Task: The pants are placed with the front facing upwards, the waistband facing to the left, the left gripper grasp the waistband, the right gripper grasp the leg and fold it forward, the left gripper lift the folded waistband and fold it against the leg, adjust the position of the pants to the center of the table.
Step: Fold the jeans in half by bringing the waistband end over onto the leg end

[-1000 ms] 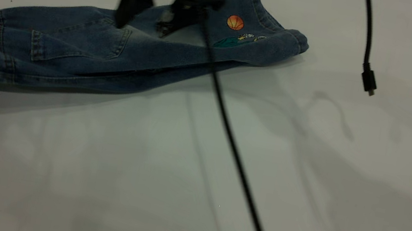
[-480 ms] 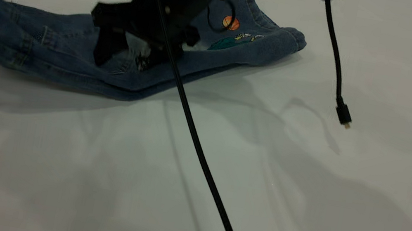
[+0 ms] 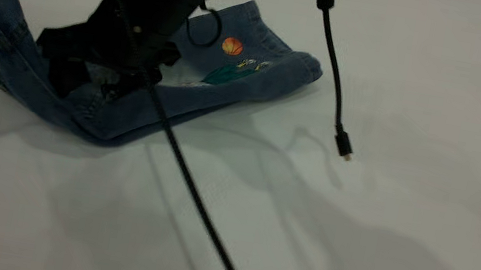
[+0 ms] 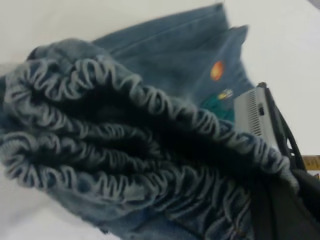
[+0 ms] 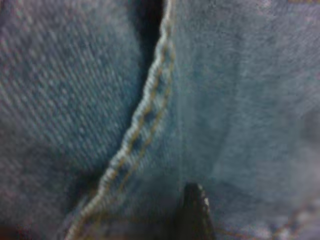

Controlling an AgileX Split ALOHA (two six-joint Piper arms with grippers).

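We should pin the pants [image 3: 240,76] under the right gripper's [image 3: 88,82] spread, empty jaws and lay the waistband [image 4: 125,95] over smoothly; the left gripper's jaws are unseen.

Exterior view is dim; broad soft shadows lie across the table [image 3: 424,87]. Left wrist view is brighter, the waistband [image 4: 150,145] slightly blurred. Right wrist view is close, wholly out of focus.

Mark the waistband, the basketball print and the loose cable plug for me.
waistband [image 4: 150,107]: left wrist view, on the ruffled elastic edge.
basketball print [image 3: 232,46]: exterior view, middle of the orange ball on the leg.
cable plug [image 3: 344,146]: exterior view, on the black connector hanging above the table.
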